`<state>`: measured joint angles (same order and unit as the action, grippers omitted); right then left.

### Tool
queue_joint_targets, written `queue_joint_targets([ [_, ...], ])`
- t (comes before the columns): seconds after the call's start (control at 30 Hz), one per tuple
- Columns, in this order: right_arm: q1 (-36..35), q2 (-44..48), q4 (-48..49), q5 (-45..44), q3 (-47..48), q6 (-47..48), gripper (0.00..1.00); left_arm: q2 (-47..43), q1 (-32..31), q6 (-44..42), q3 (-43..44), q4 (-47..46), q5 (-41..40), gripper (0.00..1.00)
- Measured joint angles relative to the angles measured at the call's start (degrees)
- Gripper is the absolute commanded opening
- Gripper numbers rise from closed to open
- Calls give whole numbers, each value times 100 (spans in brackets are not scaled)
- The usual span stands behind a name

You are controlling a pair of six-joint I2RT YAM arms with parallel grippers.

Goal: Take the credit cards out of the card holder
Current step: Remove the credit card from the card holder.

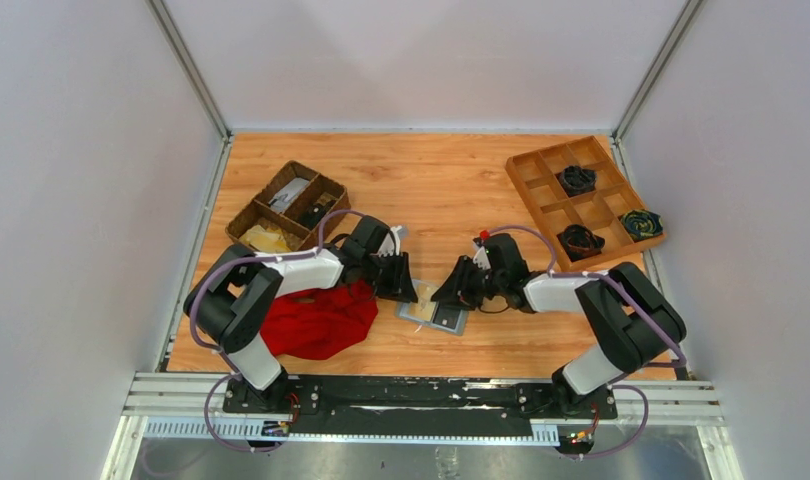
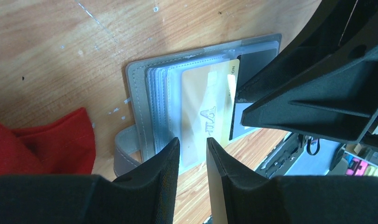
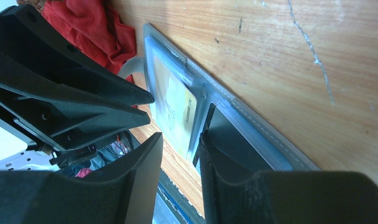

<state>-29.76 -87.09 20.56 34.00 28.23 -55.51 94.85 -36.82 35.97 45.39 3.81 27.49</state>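
Note:
The card holder [image 1: 433,315] lies open on the table between both grippers, its clear sleeves [image 2: 136,88] uppermost in the left wrist view and its side tab [image 2: 124,149] toward the red cloth. A tan credit card [image 2: 201,107] sits inside a clear sleeve, and a dark panel [image 2: 255,58] fills the other half. My left gripper [image 2: 193,144] hovers at the sleeve's near edge, its jaws a narrow gap apart, clamping nothing. My right gripper [image 3: 180,140] is open too, one finger [image 3: 234,186] over the dark half, close to the tan card [image 3: 175,109].
A red cloth [image 1: 316,318] lies just left of the holder, under the left arm. A dark wicker basket [image 1: 286,208] stands at the back left. A wooden compartment tray [image 1: 541,190] with dark items is at the back right. The table's front edge runs in front of the holder.

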Motion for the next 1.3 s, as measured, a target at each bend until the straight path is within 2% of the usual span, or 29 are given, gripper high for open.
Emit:
queue_joint_targets([
  [0.23, 13, -321, 452, 105, 0, -219, 34, 173, 28, 24, -33, -297, 249, 33],
  [0.5, 31, -501, 765, 177, -59, -378, 18, 260, 33, 31, -42, -463, 407, 33],
  [0.77, 48, -378, 892, 203, -227, -446, 18, 308, 33, 33, -42, -529, 461, 32],
  [1.07, 70, -361, 999, 278, -282, -492, 13, 348, 37, 48, -42, -584, 514, 32],
  [1.2, 96, -361, 1086, 310, -337, -522, 1, 350, 37, 46, -42, -588, 516, 32],
  [1.3, 116, -337, 1182, 356, -378, -546, 0, 358, 37, 46, -42, -599, 529, 32],
])
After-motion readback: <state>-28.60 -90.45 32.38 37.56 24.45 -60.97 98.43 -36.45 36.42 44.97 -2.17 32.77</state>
